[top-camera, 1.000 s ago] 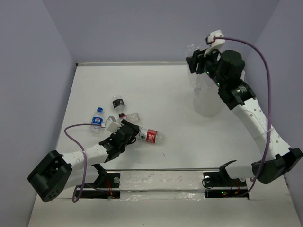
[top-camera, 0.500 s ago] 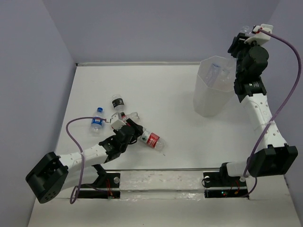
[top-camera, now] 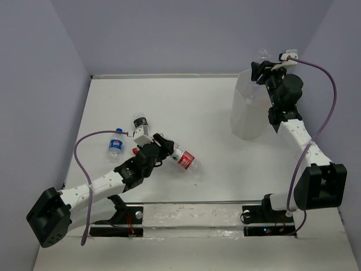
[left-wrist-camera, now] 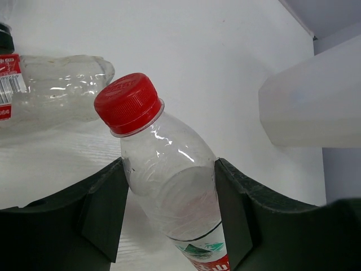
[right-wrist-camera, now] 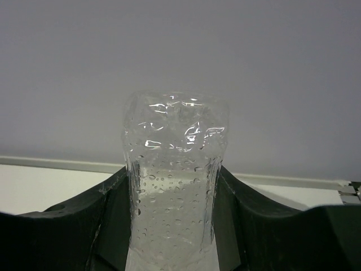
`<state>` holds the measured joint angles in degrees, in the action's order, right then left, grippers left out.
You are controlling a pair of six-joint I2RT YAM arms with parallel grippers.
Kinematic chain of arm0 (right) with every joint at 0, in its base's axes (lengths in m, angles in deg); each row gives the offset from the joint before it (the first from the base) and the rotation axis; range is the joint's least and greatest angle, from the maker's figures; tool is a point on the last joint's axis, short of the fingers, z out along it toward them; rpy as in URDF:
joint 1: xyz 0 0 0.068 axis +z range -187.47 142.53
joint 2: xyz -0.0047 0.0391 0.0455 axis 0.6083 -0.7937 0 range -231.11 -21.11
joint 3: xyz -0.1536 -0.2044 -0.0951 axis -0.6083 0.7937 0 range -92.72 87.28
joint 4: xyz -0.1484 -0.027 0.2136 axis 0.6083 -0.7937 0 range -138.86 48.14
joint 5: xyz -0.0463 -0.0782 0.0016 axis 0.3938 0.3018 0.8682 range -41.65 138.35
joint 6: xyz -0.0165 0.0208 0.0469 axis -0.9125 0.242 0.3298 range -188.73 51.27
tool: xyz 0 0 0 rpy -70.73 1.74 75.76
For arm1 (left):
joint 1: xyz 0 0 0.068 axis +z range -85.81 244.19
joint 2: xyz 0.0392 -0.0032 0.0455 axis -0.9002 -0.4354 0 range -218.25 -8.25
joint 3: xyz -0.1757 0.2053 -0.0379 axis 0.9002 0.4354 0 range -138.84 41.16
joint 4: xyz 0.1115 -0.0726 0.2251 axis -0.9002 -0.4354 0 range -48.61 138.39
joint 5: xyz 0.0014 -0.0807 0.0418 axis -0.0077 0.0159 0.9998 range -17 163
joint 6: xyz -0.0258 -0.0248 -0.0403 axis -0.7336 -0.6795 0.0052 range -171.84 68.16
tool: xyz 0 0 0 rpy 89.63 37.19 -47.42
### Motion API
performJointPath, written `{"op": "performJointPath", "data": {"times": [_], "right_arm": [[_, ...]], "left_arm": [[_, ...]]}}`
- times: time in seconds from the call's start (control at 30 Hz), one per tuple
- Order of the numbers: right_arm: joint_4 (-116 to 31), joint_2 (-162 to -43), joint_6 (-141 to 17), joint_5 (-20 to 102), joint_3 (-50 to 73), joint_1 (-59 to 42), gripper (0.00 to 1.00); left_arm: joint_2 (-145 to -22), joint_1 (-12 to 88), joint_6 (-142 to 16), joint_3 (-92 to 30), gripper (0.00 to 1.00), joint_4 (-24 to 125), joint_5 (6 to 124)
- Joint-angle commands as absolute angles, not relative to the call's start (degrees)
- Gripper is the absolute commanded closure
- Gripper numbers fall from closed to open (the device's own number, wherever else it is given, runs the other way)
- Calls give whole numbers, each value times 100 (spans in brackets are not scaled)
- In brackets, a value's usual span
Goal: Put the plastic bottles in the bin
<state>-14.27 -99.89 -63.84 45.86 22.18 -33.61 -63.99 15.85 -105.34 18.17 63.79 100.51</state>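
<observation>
Clear plastic bottle (right-wrist-camera: 175, 147) beaded with droplets is clamped in the right gripper (top-camera: 260, 69) above the translucent white faceted bin (top-camera: 243, 121) at the table's (top-camera: 203, 101) far right corner, not yet released. The left gripper (top-camera: 167, 151) clasps a red-capped clear bottle (left-wrist-camera: 166, 175) left of the table's middle, where a blue-capped bottle (top-camera: 117, 143), a dark-labelled bottle (top-camera: 140, 122) and a crumpled bottle (left-wrist-camera: 62, 90) lie unhandled. The bin's contents cannot be made out.

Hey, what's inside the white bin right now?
Nothing can be made out inside the bin: its walls are cloudy, and the right gripper, shut on a clear bottle, covers much of the opening.
</observation>
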Motion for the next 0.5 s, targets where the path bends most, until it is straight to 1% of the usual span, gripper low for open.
{"op": "performJointPath", "data": {"times": [0.0, 0.03, 0.07, 0.1, 0.13, 0.17, 0.23, 0.27, 0.33, 0.43, 0.47], "right_arm": [[-732, -9802, -6231, 3895, 2504, -3342, 51], [-741, -9775, -6240, 3825, 2558, -3342, 46], [-845, -9731, -6240, 3772, 2593, -3342, 34], [-933, -9705, -6214, 3762, 2593, -3342, 26], [-1047, -9687, -6152, 3797, 2550, -3342, 12], [-1440, -9670, -6134, 3850, 2462, -3342, 7], [-1995, -9713, -6152, 3964, 2182, -3342, 2], [-2589, -9722, -6134, 4095, 1823, -3342, 1], [-3059, -9644, -6108, 4166, 1418, -3342, 0], [-3596, -9363, -5933, 4123, 1231, -3342, 0], [-3806, -9110, -5810, 4123, 1196, -3342, 0]], "left_arm": [[-6265, 1541, -10185, 1321, 52, 6544, 10244], [-6274, 1524, -10142, 1268, 52, 6570, 10244], [-6300, 1523, -10080, 1137, 52, 6597, 10236], [-6318, 1523, -10027, 1049, 52, 6597, 10244], [-6344, 1523, -9914, 944, 52, 6588, 10244], [-6362, 1523, -9869, 751, 52, 6588, 10244], [-6414, 1515, -9781, 557, 52, 6588, 10235], [-6449, 1506, -9685, 347, 52, 6588, 10235], [-6520, 1488, -9544, 92, 52, 6605, 10270], [-6730, 1436, -9228, -532, 52, 6614, 10376], [-6800, 1409, -9140, -699, 52, 6632, 10420]]}}
